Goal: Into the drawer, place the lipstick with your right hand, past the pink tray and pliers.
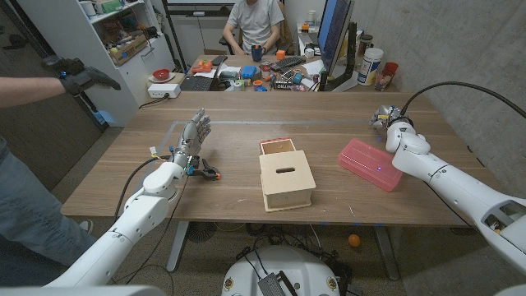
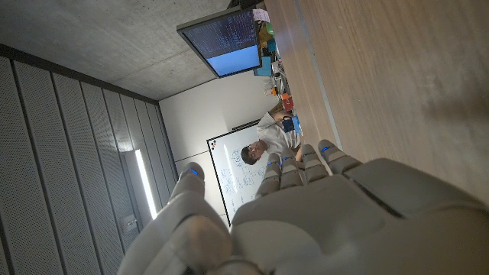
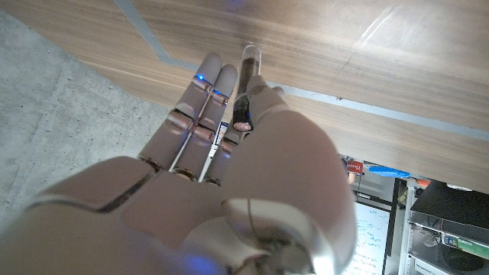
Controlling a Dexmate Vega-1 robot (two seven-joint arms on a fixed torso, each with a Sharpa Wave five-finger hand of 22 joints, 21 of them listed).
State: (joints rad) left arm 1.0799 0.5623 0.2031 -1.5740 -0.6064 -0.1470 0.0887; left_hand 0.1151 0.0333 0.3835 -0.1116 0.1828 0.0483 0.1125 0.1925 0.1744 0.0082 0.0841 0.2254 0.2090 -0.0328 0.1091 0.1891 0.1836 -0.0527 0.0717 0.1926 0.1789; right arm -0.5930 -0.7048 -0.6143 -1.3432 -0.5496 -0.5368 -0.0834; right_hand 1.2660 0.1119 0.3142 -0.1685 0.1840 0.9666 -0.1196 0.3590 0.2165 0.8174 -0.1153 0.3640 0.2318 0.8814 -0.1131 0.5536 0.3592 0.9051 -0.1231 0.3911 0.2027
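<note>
Two robot hands here. Left robot hand (image 1: 196, 131) stands upright near the surface's left end, fingers spread, holding nothing, pliers (image 1: 204, 172) by its wrist. The drawer box (image 1: 285, 178) sits mid-surface, pink tray (image 1: 371, 164) right of it. Right robot hand (image 1: 387, 117) at the far right corner pinches the lipstick (image 3: 246, 85), long axis along the fingers. So the drawer lies leftward past the tray, I reckon.

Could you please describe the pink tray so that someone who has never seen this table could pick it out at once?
Start at the pale wooden box in the middle of the wooden table. Look toward the robot's right arm: the pink tray lies there, angled, just in front of the right hand. It is the one flat, bright pink thing on the tabletop.
</note>
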